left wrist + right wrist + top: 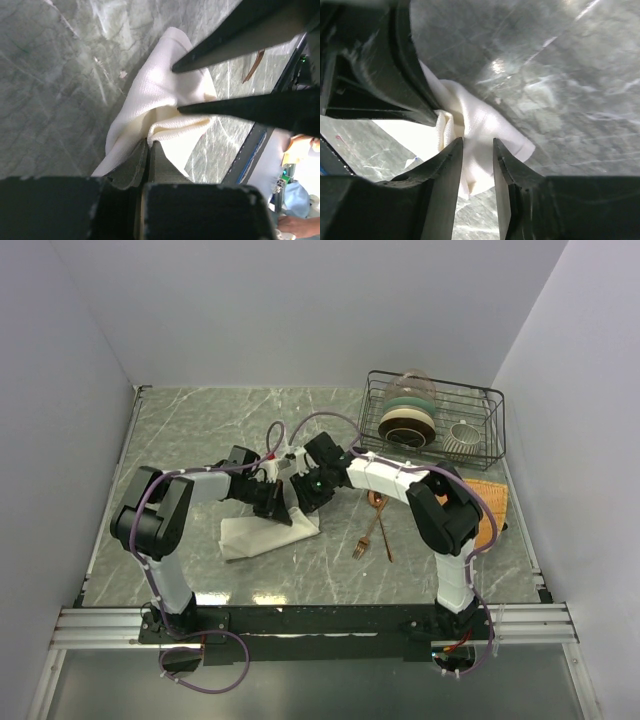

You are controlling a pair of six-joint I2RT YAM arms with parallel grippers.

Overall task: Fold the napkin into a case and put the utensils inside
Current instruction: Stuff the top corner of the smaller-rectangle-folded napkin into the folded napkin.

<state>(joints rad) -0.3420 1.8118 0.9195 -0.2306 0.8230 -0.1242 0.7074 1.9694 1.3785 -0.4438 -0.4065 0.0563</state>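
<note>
The cream-white napkin [262, 533] lies bunched on the marble table, left of centre. My left gripper [283, 502] is shut on a fold of the napkin [165, 107] and lifts it. My right gripper [312, 490] is open right beside it, its jaws straddling a raised part of the napkin [480, 125] without closing. The right gripper's two fingers [235, 42] cross the left wrist view above the cloth. The copper fork [366, 538] and spoon [380, 520] lie on the table to the right of the napkin.
A black wire dish rack [436, 418] with bowls and a cup stands at the back right. An orange woven mat [488, 502] lies under the right arm at the right. Grey walls close in both sides.
</note>
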